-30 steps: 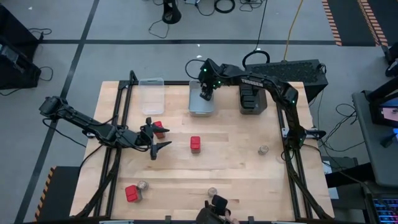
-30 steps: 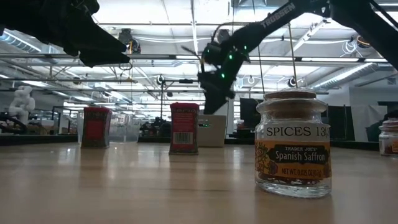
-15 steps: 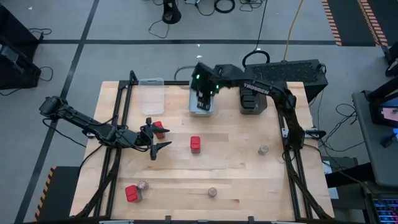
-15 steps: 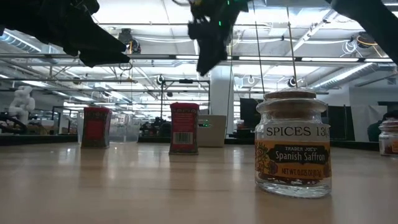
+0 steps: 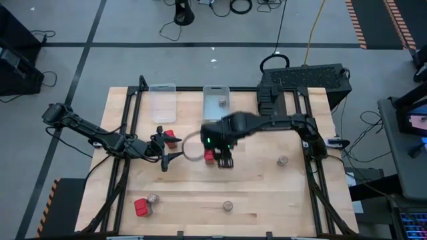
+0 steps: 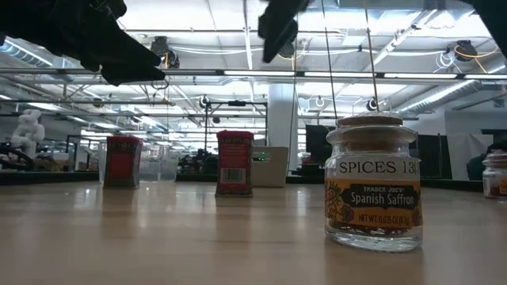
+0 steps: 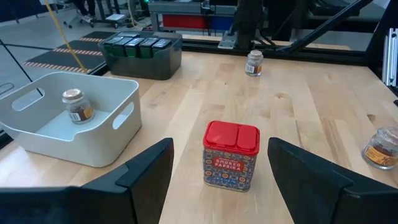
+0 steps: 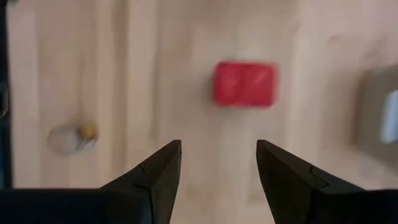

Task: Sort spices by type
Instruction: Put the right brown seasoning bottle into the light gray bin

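The spices are red tins, round jars and dark blocks. One red tin stands mid-table, and my right gripper hangs open just right of it, pointing down. It shows ahead of the open fingers in the right wrist view as well, red tin. My left gripper waits open left of it, beside a second red tin. A jar sits in the white bin. Loose jars and a third red tin stand on the table.
A clear bin stands left of the white one at the far edge. A dark bin holding dark blocks stands right of it. In the low view the saffron jar stands close to the near edge.
My right gripper has swung from inside the white bin at the far edge up and toward the table's middle, tipping to point down beside the central red tin. A jar now shows in the bin. A dark shape, perhaps a hand, at the near edge has gone.
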{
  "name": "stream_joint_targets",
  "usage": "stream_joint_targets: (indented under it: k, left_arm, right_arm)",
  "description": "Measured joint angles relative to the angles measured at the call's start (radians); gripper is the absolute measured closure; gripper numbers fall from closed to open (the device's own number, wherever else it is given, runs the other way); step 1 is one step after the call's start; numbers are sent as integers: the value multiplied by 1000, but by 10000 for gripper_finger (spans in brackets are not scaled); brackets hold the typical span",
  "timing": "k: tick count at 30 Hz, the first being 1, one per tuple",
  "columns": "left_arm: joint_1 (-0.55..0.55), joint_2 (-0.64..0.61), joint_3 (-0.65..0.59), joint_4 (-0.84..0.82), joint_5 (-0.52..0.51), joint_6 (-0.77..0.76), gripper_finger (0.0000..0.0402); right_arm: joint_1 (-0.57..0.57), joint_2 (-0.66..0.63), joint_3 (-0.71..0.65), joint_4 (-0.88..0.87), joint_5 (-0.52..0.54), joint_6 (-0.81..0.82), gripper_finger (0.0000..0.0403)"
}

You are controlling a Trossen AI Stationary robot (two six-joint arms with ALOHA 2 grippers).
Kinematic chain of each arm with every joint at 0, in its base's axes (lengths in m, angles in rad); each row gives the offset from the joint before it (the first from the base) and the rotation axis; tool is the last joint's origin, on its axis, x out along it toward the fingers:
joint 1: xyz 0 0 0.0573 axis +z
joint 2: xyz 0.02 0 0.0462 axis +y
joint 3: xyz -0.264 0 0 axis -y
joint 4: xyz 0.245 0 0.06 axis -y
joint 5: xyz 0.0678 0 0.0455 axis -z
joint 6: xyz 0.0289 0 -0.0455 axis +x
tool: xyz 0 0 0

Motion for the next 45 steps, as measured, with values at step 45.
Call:
stream_joint_targets:
  k: [45]
  left_arm:
    - [-53, 32, 0, -45, 0, -129, 135]
  right_arm:
    - [33, -781, -1291, 121, -1, 567, 210]
